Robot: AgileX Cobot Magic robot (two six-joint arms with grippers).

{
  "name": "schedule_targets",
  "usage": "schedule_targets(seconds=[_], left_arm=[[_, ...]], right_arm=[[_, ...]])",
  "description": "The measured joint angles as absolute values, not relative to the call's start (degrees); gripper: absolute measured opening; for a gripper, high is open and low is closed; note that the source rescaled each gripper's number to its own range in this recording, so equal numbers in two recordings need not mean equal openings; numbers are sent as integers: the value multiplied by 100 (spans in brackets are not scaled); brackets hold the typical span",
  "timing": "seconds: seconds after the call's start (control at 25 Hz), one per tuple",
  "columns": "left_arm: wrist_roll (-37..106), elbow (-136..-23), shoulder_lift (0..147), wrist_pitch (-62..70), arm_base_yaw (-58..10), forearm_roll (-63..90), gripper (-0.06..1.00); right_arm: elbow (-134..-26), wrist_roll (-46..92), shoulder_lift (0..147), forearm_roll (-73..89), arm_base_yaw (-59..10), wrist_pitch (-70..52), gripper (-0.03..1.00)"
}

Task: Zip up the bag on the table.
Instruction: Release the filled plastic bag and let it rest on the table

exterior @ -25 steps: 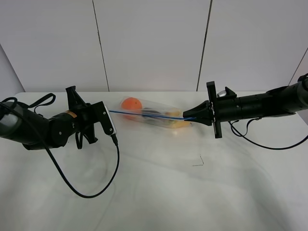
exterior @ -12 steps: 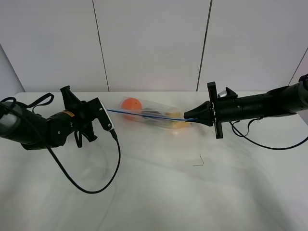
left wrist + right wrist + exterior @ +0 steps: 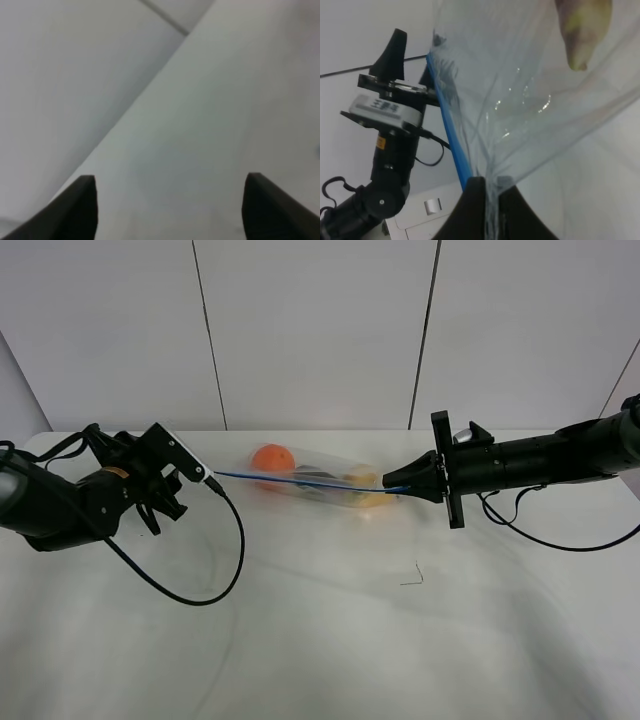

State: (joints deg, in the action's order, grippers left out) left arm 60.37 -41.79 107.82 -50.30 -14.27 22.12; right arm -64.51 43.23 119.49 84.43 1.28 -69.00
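Exterior high: left tool (image 3: 170, 177) now spread wide and drawn back from the one bag (image 3: 312, 481); right tool (image 3: 409, 486) still pinches its end.

Both arms matte black, tubular.
Left arm (image 3: 70, 510): white camera block (image 3: 382, 109) with black lettering; small yellow label (image 3: 381, 142); black cable (image 3: 240, 540).
Right arm (image 3: 540, 458): flat black flange (image 3: 445, 483); thin cable (image 3: 580, 549).
Left claw (image 3: 170, 177): black wedge fingers (image 3: 75, 210).

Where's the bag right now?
Exterior high view: the bag sits centre-back on the table, right end pinched by the right gripper, the left gripper beyond its left end.
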Motion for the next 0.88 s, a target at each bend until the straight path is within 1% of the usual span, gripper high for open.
schedule_targets(seconds=[0.12,0.32,0.56,0.64,0.76,0.88], left_arm=[[5150,-4179,10782,-5147,-1233,2230,87],[3747,-4179,10782,-5177,-1096,2236,87],[3037,-4179,10776,-5004,-691,2229,87],[2817,-4225,10722,-4522,-552,2251,87],[2704,-4492,10565,-3342,-388,2237,87],[2770,-4974,10390,-1712,-186,2232,87]], right_arm=[[-6451,4323,11949,8443,128,-6900,0],[-6451,4323,11949,8443,128,-6900,0],[-6451,4323,11949,8443,128,-6900,0],[-6451,4323,11949,8443,128,-6900,0],[-6451,4323,11949,8443,128,-6900,0],[-6451,4323,11949,8443,128,-6900,0]])
